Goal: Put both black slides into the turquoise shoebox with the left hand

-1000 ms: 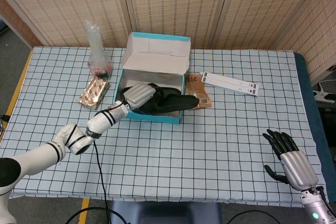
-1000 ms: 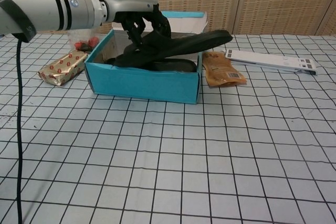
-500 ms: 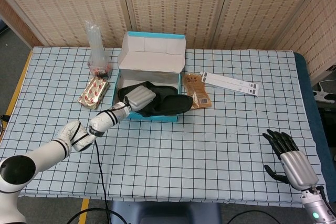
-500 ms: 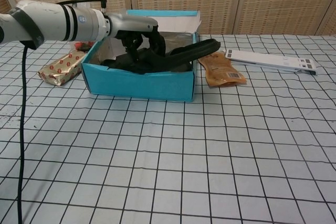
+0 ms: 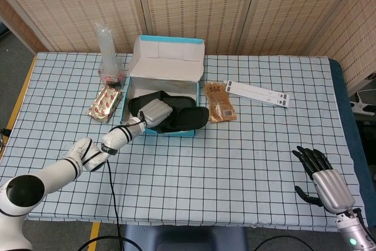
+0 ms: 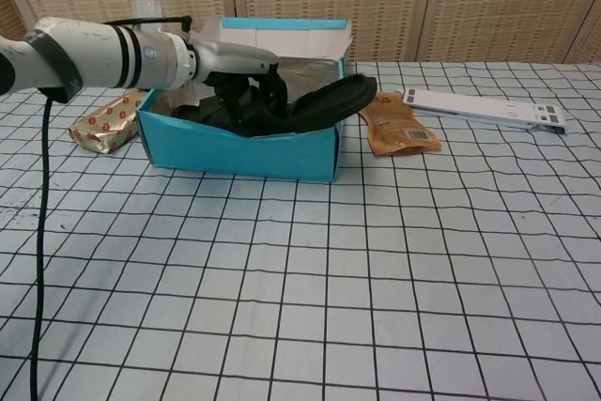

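The table (image 5: 247, 163) wears a white cloth ruled in dark squares. Near its far edge, left of middle, sits the turquoise cardboard shoebox (image 6: 235, 149), its white-lined lid (image 5: 166, 63) standing open behind. Both black slides (image 5: 182, 116) lie inside — one heel (image 6: 343, 96) rides up over the right wall. The left hand (image 5: 154, 111), silver-backed, reaches into the box with dark fingers (image 6: 268, 100) curled on a slide. The right hand (image 5: 324, 180) rests at the near right corner, fingers spread, holding nothing. Just right of the box lies a brown pouch (image 5: 221, 101), then a long white strip (image 5: 257, 93); left of the box, a crinkly foil pack (image 5: 106, 103) and a clear bag (image 5: 108, 51).
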Robot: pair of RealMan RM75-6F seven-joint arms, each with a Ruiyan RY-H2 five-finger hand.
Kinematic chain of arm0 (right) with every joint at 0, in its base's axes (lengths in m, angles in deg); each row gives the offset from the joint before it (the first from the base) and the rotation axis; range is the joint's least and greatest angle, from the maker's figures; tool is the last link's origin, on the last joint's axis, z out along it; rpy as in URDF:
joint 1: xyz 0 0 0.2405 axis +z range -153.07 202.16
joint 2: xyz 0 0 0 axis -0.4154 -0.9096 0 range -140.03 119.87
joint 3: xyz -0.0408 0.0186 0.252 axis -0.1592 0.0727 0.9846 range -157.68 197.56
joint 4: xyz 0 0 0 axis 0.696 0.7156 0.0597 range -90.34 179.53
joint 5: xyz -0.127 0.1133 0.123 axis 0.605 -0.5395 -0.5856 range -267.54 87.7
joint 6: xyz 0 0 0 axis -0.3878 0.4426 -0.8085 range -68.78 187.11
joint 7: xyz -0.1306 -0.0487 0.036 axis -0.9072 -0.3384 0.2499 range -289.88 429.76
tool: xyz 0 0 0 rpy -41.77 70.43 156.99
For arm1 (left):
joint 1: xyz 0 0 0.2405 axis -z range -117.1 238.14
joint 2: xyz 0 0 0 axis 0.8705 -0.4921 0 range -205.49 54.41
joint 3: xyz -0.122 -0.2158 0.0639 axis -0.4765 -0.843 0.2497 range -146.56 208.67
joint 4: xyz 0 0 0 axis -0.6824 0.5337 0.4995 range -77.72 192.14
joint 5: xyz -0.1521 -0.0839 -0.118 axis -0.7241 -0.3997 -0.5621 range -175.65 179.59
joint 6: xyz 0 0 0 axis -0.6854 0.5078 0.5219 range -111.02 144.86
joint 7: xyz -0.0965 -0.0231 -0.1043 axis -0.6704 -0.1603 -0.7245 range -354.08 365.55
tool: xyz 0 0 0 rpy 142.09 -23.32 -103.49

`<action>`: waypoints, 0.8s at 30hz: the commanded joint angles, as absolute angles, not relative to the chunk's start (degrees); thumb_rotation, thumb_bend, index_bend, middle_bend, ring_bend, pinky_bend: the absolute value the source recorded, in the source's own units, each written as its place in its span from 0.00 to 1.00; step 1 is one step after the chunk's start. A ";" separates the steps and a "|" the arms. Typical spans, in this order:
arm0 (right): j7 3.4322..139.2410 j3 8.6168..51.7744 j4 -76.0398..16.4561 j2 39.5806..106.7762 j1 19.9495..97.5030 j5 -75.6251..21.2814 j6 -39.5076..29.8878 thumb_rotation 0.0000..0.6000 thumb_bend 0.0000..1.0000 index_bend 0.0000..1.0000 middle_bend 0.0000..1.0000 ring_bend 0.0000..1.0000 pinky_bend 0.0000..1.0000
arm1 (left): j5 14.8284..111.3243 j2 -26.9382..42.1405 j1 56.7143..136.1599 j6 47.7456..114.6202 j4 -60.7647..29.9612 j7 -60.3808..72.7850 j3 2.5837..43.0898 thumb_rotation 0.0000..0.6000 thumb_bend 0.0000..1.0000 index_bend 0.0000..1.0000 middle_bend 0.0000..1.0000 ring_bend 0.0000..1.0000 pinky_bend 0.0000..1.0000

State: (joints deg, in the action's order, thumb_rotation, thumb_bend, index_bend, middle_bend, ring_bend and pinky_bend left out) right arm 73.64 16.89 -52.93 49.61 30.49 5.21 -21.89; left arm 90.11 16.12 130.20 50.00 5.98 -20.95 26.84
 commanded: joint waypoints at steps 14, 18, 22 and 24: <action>73.80 16.49 -53.13 49.30 30.56 5.70 -21.82 1.00 0.22 0.00 0.00 0.00 0.00 | 85.09 12.32 127.73 54.68 0.04 -12.43 23.51 1.00 0.66 0.77 0.79 0.68 0.74; 73.92 16.53 -53.09 49.22 30.47 5.65 -22.05 1.00 0.22 0.00 0.00 0.00 0.00 | 84.00 11.20 126.91 56.28 -1.09 -10.56 22.63 1.00 0.66 0.77 0.79 0.68 0.74; 73.89 16.49 -53.03 49.26 30.58 5.70 -21.85 1.00 0.22 0.00 0.00 0.00 0.00 | 83.52 10.00 126.07 57.38 -2.85 -8.74 22.49 1.00 0.67 0.77 0.80 0.68 0.74; 73.94 16.49 -53.00 49.30 30.60 5.72 -21.85 1.00 0.22 0.00 0.00 0.00 0.00 | 83.30 9.45 125.81 57.36 -3.31 -7.62 22.62 1.00 0.67 0.77 0.80 0.68 0.74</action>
State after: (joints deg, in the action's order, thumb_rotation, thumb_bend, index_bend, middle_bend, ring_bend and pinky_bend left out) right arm 73.94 16.48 -53.00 49.30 30.60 5.72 -21.84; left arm 83.52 9.76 126.06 57.23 -3.02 -8.15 22.60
